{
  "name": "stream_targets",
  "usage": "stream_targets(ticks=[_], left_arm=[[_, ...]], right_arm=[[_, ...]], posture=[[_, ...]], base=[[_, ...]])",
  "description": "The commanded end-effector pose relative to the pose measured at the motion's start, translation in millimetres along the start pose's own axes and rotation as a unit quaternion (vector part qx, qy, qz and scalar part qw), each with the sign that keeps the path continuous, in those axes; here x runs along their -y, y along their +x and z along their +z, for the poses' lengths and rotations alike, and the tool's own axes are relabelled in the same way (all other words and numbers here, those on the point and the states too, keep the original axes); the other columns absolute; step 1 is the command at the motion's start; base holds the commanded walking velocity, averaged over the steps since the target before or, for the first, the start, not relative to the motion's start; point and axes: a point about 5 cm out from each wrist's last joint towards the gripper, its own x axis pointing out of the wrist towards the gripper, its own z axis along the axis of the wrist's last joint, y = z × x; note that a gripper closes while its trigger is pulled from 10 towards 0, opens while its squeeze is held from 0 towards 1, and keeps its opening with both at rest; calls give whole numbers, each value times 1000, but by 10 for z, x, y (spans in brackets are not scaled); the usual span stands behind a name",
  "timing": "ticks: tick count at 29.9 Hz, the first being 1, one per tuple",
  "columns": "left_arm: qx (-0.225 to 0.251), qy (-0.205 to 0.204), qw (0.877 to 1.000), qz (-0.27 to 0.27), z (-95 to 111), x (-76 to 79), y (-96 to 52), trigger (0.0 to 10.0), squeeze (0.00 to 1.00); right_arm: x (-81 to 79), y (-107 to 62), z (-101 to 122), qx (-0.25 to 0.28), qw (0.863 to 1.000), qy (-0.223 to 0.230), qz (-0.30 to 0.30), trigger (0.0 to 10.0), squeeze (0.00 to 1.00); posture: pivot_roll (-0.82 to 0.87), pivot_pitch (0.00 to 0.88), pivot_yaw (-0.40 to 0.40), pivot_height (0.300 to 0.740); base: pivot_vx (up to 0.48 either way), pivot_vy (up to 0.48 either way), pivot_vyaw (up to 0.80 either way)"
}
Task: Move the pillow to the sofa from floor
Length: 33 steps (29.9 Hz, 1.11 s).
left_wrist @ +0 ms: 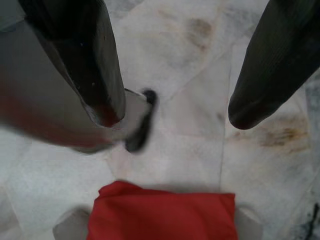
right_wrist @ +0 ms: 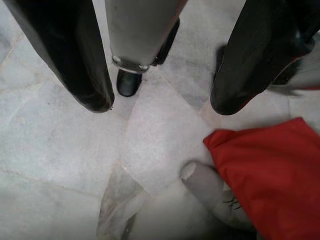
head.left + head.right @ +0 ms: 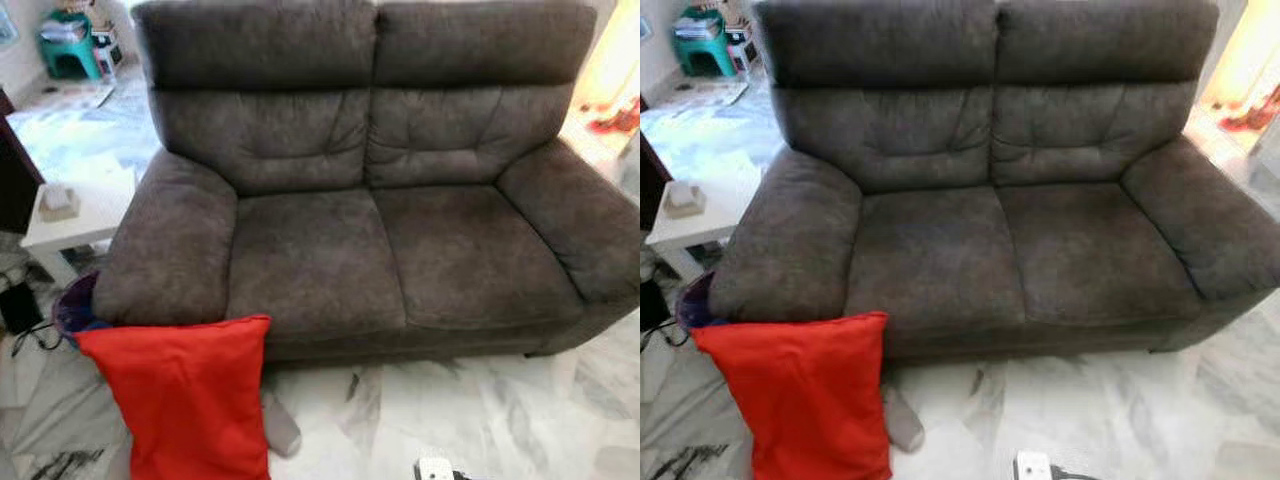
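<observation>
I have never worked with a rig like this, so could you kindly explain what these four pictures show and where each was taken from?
Two pictures come from a stereo camera on a walking humanoid robot's head, looking down at a grey sofa and a red pillow propped against its front on the marble floor. A white side table stands beside the sofa. The other two come from wrist cameras looking along each arm's two black fingers. The left gripper and right gripper both hang above the floor with jaws apart, holding nothing, the pillow just beyond them.
</observation>
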Motion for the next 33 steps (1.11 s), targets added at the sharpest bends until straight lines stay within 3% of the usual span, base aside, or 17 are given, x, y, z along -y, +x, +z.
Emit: stream_targets(ticks=[1, 26, 33], left_arm=[[-13, -1, 1000, 10, -73, -69, -26, 10000, 0], [-6, -8, 1000, 16, -53, -65, -21, 10000, 0], [-9, -1, 1000, 13, -47, -83, -22, 10000, 0]], right_arm=[[-52, 5, -35, -6, 1000, 4, 6, 10000, 0], [-54, 9, 4, -1, 1000, -13, 14, 10000, 0], [-66, 11, 11, 7, 1000, -8, 8, 10000, 0]], posture=[[128, 134, -30, 740], [160, 156, -47, 740], [139, 160, -38, 740]], base=[[0, 0, 0], [0, 0, 0], [0, 0, 752]])
